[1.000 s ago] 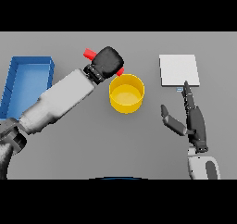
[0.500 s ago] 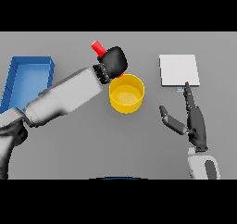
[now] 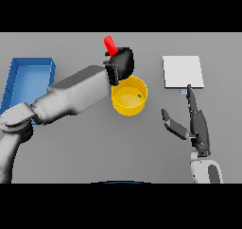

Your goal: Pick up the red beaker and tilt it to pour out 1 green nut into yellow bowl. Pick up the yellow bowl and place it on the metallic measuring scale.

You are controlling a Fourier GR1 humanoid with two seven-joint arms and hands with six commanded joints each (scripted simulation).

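The left hand (image 3: 121, 65) held the beaker (image 3: 110, 45) in curled fingers above the bowl (image 3: 129, 97), where one nut (image 3: 139, 96) lay. It likely needed righting gently, so no more spilled. The right hand (image 3: 197, 124) hovered, fingers straight, near the scale (image 3: 183, 72).

The red beaker (image 3: 110, 45) is held aloft, tilted, just behind the yellow bowl (image 3: 129, 96), only its upper part showing. The bowl sits upright and open on the surface, a small green nut (image 3: 139, 96) lying inside near its right wall. The metallic measuring scale (image 3: 183, 72), a flat pale square, lies to the bowl's right, apart from it
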